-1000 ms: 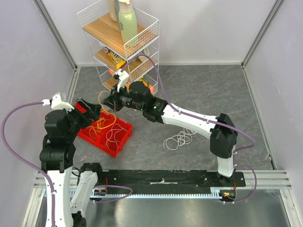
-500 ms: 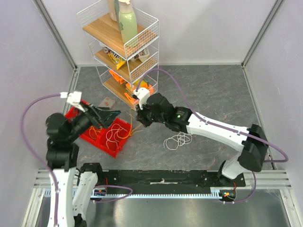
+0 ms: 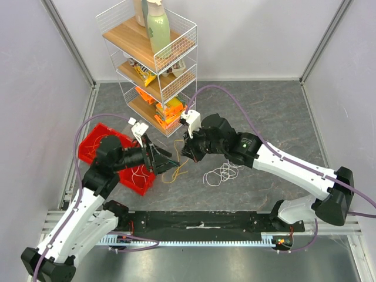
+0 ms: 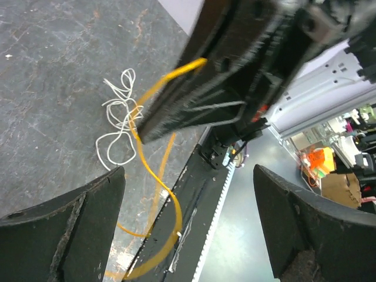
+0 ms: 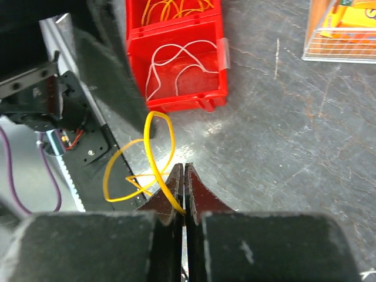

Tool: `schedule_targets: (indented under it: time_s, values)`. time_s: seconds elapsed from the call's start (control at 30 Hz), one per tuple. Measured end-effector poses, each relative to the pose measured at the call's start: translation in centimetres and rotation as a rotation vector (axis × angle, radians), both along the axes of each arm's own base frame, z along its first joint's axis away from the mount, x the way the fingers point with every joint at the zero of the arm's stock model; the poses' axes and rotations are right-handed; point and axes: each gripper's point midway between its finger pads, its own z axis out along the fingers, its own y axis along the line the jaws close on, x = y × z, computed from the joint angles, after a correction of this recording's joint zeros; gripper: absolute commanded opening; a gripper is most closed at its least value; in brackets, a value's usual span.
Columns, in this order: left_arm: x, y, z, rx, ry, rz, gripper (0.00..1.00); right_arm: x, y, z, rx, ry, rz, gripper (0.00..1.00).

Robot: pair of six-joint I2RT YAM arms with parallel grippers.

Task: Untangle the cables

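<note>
- The right gripper (image 5: 183, 176) has its fingers pressed fully together on the orange cable (image 5: 150, 150). The right wrist view shows this pinch plainly.
- The left gripper (image 4: 188, 173) is spread wide and grips nothing. In its wrist view, the orange cable crosses the gap.
- The cable is thin and glossy. It hangs from the pinch in loose loops, with its long axis running toward the near edge of the table (image 3: 264, 111).
- The right wrist and top external views both look into the red bin (image 5: 176, 101). A white wire (image 5: 179, 59) lies in one compartment and more orange wires (image 5: 176, 7) in the next.
- A curly white cable (image 3: 222, 173) lies on the table near the grippers.
</note>
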Motion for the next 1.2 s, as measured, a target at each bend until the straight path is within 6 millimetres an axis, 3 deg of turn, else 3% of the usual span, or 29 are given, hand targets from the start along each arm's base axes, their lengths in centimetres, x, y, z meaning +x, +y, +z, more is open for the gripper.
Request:
schedule_targets:
  time_s: [0.27,0.67,0.77,0.87,1.0,1.1,1.2]
  values:
    - [1.1,-0.3,-1.6,0.061,-0.008,0.029,0.80,-2.3,0.4,1.6,0.078,0.070,0.069,0.00]
    - [-1.2,-1.6,-2.1,0.064,-0.009,-0.083,0.53,-3.4,1.4,3.0,0.158,0.114,0.115,0.00]
    - [-1.6,-1.8,-2.0,0.060,-0.007,-0.107,0.24,-3.4,1.5,2.8,0.162,0.119,0.114,0.00]
    - [-1.7,-1.8,-2.1,0.065,-0.013,-0.112,0.16,-3.4,1.5,2.7,0.166,0.129,0.110,0.00]
    - [-1.8,-1.6,-2.7,0.084,0.001,-0.106,0.14,-3.4,1.8,2.8,0.185,0.137,0.102,0.00]
    - [-2.0,-1.3,-2.9,0.095,0.002,-0.097,0.29,-3.4,2.0,2.9,0.207,0.147,0.097,0.00]
    - [-2.1,-1.2,-2.6,0.091,-0.007,-0.096,0.37,-3.4,2.3,3.1,0.231,0.159,0.097,0.00]
